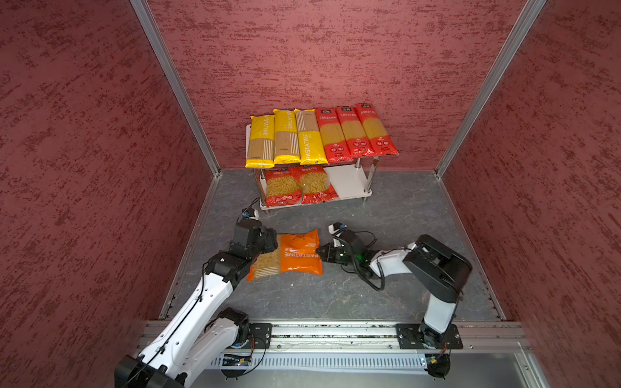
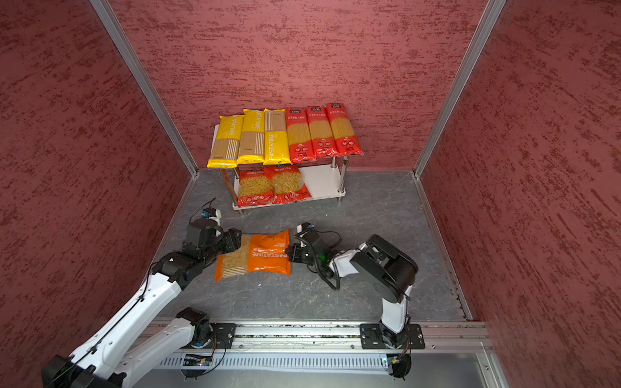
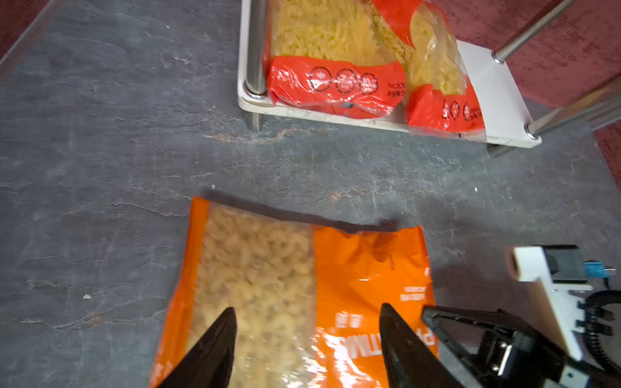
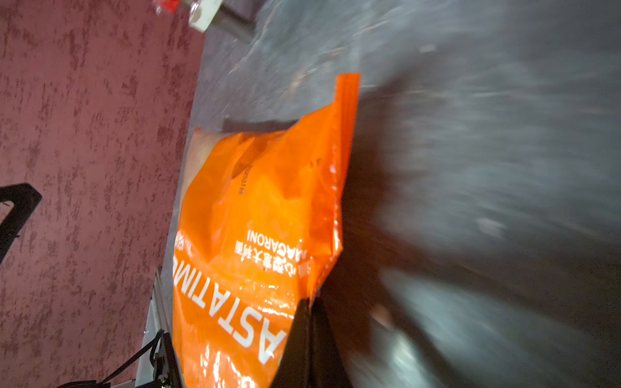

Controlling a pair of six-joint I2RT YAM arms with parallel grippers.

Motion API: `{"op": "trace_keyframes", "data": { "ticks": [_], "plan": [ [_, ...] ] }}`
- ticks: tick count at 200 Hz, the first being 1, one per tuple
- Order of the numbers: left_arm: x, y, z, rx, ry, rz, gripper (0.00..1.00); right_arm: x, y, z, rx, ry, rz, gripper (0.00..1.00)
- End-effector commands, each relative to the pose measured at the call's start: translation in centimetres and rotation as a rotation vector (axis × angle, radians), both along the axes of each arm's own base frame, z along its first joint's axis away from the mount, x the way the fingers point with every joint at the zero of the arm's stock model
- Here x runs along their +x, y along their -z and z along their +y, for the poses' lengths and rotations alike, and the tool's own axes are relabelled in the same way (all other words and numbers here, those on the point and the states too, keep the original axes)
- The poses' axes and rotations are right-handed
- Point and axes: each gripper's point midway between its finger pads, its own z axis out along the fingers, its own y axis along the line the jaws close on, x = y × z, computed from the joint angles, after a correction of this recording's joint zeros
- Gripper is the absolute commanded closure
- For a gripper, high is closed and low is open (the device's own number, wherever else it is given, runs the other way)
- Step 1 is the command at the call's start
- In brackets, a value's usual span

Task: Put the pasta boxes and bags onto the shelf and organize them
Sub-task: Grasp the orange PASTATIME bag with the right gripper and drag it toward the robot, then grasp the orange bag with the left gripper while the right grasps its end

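Note:
An orange PASTATIME macaroni bag (image 1: 295, 255) (image 2: 265, 255) lies flat on the grey floor between both arms. My left gripper (image 1: 273, 241) (image 3: 307, 307) is open, its fingers spread over the bag's clear end (image 3: 255, 268). At the bag's opposite end my right gripper (image 1: 321, 252) (image 4: 309, 300) is shut on the edge seam (image 4: 336, 201). The shelf (image 1: 349, 183) stands at the back wall. Three yellow spaghetti packs (image 1: 285, 137) and three red spaghetti bags (image 1: 356, 131) cover its top board. Two red short-pasta bags (image 1: 299, 188) (image 3: 336, 84) lie on the left of its lower board.
The right part of the shelf's lower board (image 2: 322, 183) is bare white. Red textured walls close in three sides. A metal rail (image 1: 336, 336) carrying both arm bases runs along the front. A black cable (image 1: 369, 282) on the right arm loops beside the right wrist.

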Motion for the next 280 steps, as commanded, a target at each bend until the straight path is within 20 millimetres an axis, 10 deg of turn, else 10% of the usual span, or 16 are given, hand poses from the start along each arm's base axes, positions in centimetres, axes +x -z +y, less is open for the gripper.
{"op": "trace_keyframes", "data": {
  "ticks": [1, 22, 35, 64, 126, 189, 280],
  "plan": [
    [-0.2, -0.1, -2.1, -0.018, 0.067, 0.017, 0.33, 0.3, -1.3, -5.6, 0.006, 0.122, -0.025, 1.00],
    [-0.2, 1.0, -4.8, -0.032, 0.144, 0.041, 0.32, 0.2, -1.5, -10.5, -0.104, 0.187, -0.062, 1.00],
    [-0.1, 1.5, -6.9, -0.055, 0.203, 0.060, 0.32, 0.6, -1.5, -13.4, -0.210, 0.254, -0.072, 0.77],
    [0.4, 1.9, -13.1, -0.075, 0.437, 0.080, 0.32, 0.8, -3.6, -16.9, -0.306, 0.373, -0.074, 0.61],
    [4.1, 4.2, -20.1, -0.085, 0.692, 0.141, 0.29, -6.2, -3.9, -7.5, -0.065, 0.272, 0.136, 0.44],
    [5.1, 8.5, -22.1, -0.134, 0.716, 0.262, 0.29, -10.3, -1.9, -0.3, 0.078, 0.142, 0.274, 0.38],
    [0.8, 9.7, -22.4, -0.258, 0.665, 0.416, 0.31, -5.0, 2.2, -6.7, 0.139, 0.290, 0.293, 0.38]
  ]
}}
